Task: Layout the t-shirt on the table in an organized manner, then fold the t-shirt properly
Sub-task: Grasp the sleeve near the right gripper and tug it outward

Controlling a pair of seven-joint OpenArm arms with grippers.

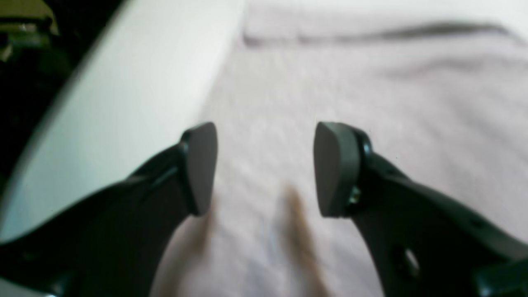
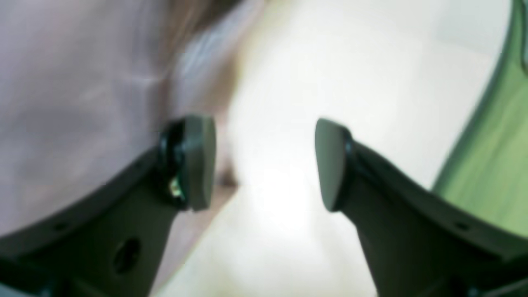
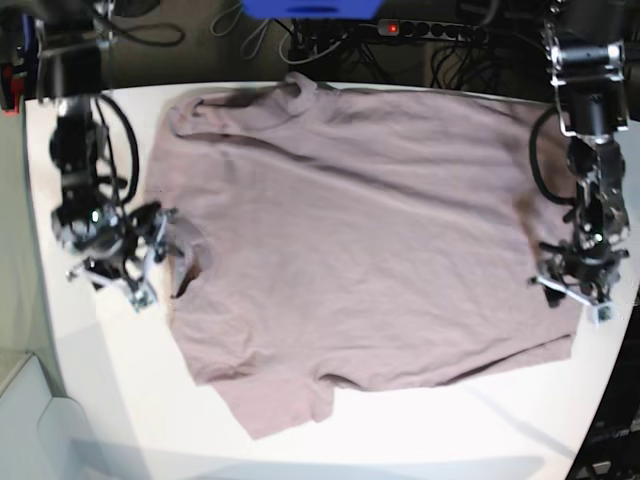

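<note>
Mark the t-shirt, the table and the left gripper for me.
t-shirt [image 3: 360, 240]: base view, middle of the body.
table [image 3: 110, 380]: base view, bare white top.
left gripper [image 1: 265, 167]: left wrist view, between its open jaws.

Two black robot arms with looping black cables and silvery metal joints. The left gripper [image 1: 265, 169] and right gripper [image 2: 265, 164] each have two curved black fingers, pierced by small round holes, tipped with flat grey oval pads [image 1: 335, 169].
</note>
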